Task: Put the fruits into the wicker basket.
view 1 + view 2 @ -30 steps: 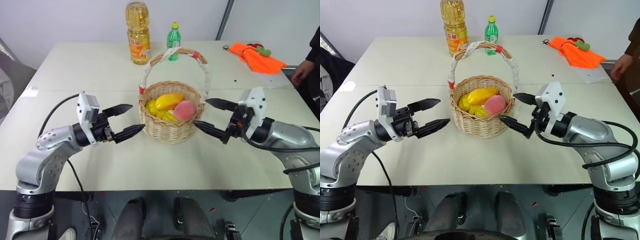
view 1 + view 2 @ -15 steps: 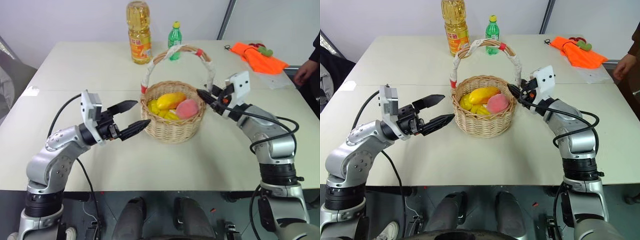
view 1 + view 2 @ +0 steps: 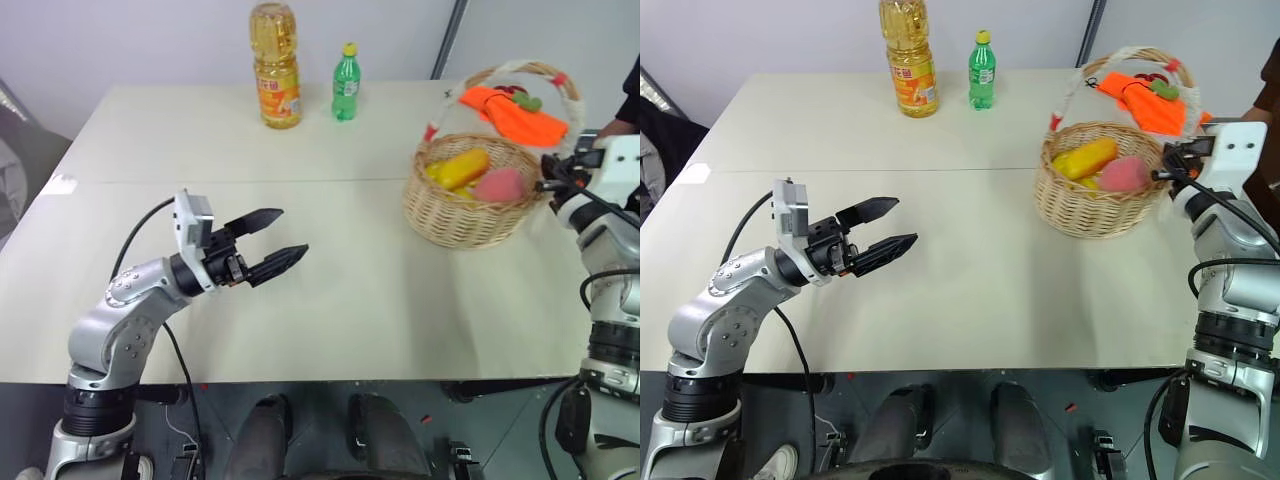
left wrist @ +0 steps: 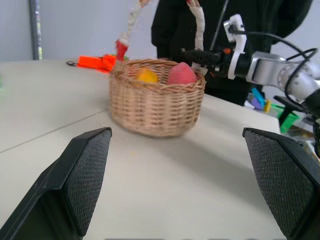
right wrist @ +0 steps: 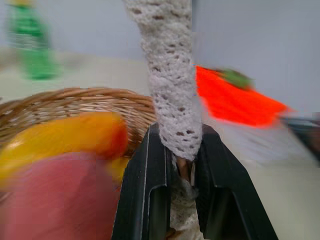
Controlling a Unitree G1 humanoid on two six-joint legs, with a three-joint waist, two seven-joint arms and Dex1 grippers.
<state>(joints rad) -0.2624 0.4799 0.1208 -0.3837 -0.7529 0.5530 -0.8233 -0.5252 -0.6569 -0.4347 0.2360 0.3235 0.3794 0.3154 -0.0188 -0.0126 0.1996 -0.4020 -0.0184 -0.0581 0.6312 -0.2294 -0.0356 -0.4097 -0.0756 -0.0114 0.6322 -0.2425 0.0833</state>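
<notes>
A basket (image 3: 470,205) sits on a pale table (image 3: 330,300), toward two o'clock, holding a mango (image 3: 458,168) and a peach (image 3: 500,184). The right gripper (image 3: 548,184) is clamped on the base of the basket's handle (image 5: 170,75). At eight o'clock the left gripper (image 3: 272,240) hovers with fingers spread wide, holding nothing.

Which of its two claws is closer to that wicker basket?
The right end effector: it is clamped on the wicker basket handle's base. The left end effector hovers open, well off to the basket's left.
</notes>
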